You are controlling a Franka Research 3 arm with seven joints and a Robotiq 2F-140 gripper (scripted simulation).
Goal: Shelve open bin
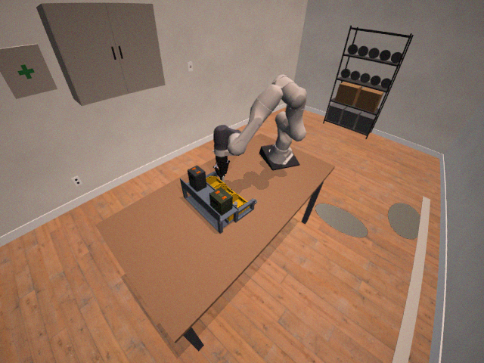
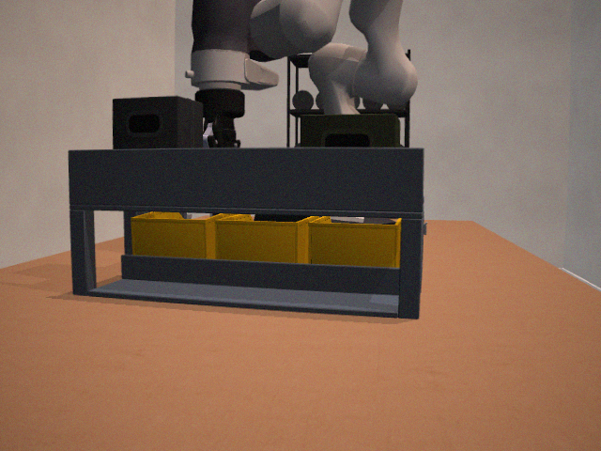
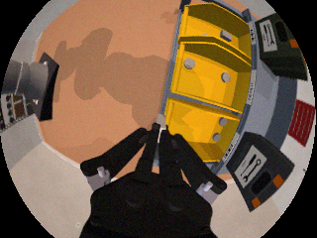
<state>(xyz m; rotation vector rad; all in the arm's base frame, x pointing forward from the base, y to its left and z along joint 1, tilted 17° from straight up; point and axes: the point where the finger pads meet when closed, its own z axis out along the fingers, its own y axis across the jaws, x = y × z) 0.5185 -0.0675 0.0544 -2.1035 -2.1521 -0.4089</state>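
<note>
Beyond the brown table (image 1: pixel 187 249) (image 2: pixel 291 368) (image 3: pixel 134 40), pale walls are seen. With the empty claw (image 1: pixel 221 175) (image 3: pixel 159 120) kept closed, the near-left bin (image 1: pixel 214 181) (image 2: pixel 168 237) (image 3: pixel 198 130) should be nudged gently, kept level.

- yellow bins (image 1: pixel 214 182) (image 2: pixel 256 241) (image 3: pixel 203 126)
- blue-grey shelf (image 1: pixel 200 207) (image 2: pixel 245 180) (image 3: pixel 271 94)
- brown counter (image 1: pixel 175 249) (image 2: pixel 291 368) (image 3: pixel 134 74) (faintly speckled)
- black claw (image 1: pixel 221 178) (image 2: pixel 222 143) (image 3: pixel 159 120)
- green cross (image 1: pixel 26 72)

Bench (image 1: pixel 203 249) (image 2: pixel 300 368) (image 3: pixel 134 45): matt, smooth, brown surface. Bins beside the end effector (image 1: pixel 221 178) (image 3: pixel 159 130): yellow, smooth, plastic-looking. Shelf (image 1: pixel 203 203) (image 2: pixel 242 179) (image 3: pixel 284 106) beneath the two cases: matt grey, painted-metal look. Floor (image 1: pixel 312 281): wood-look planks.
</note>
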